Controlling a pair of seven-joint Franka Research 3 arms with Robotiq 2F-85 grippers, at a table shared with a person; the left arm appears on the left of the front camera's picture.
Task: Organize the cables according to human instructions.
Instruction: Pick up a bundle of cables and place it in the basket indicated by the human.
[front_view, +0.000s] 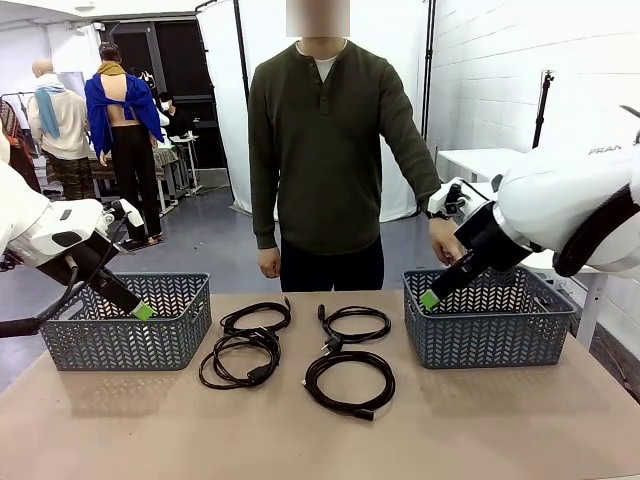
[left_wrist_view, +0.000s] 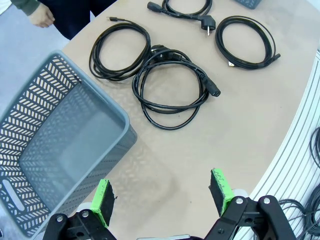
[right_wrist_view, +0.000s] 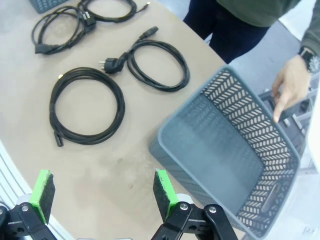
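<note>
green-padded left gripper (left_wrist_view: 161, 192) and right gripper (right_wrist_view: 103, 187) both gape wide, holding and touching nothing. four black cables (front_view: 358, 410) lie coiled on the table (front_view: 500, 420), between the left basket (front_view: 120, 350) and the right basket (front_view: 480, 340), apart from both grippers.

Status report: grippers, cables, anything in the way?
Left gripper open, empty; right gripper same. Four cables coiled on table, untouched. Person's hand points by right basket; nothing blocking cables.
</note>
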